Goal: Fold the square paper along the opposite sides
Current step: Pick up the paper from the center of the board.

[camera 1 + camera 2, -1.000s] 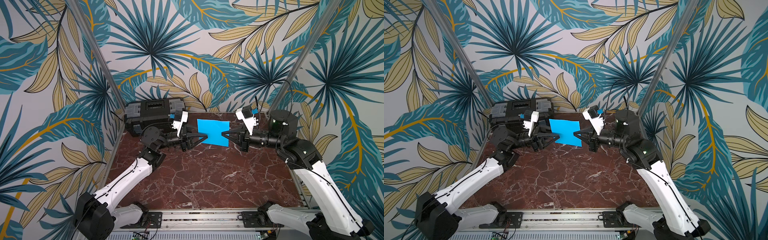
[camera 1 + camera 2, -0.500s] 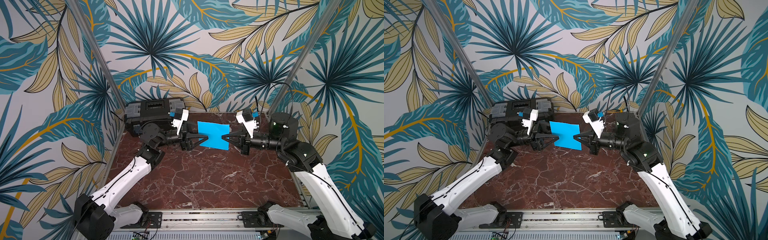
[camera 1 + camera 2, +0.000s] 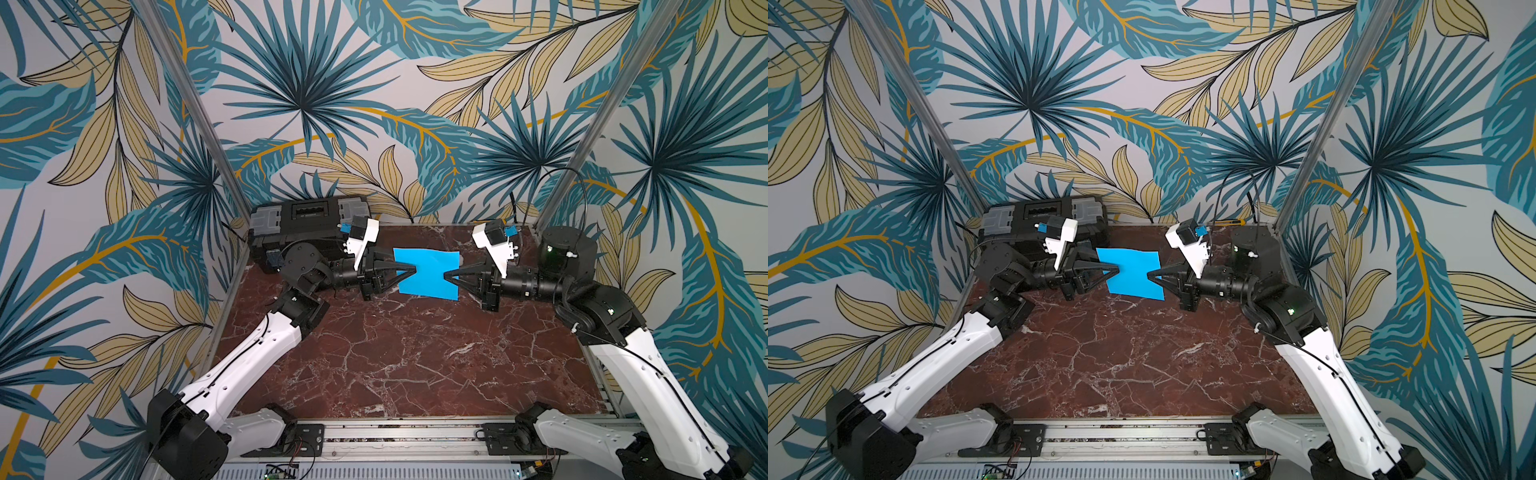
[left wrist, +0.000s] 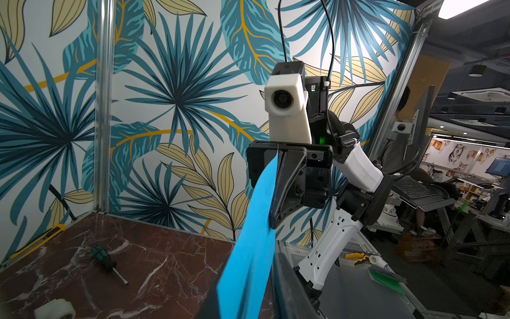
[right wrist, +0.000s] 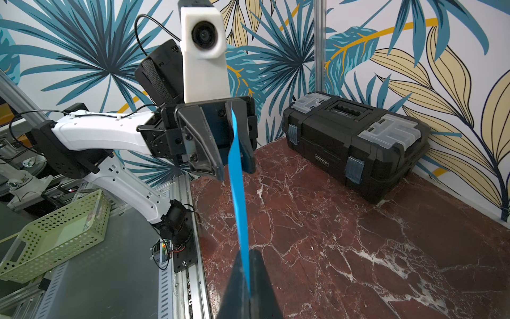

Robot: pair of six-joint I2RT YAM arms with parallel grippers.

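The paper (image 3: 430,274), held upright in the air over the table's (image 3: 415,353) far part just right of the toolbox (image 3: 307,216), is pinched at its right edge by the right gripper (image 3: 446,277), while the left gripper (image 3: 413,271) straddles its left edge, clamped or not I cannot tell.

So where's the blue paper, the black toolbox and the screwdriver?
blue paper (image 3: 428,272): in a top view, the middle of the sheet.
black toolbox (image 5: 331,150): right wrist view, its front wall.
screwdriver (image 4: 101,256): left wrist view, its handle.
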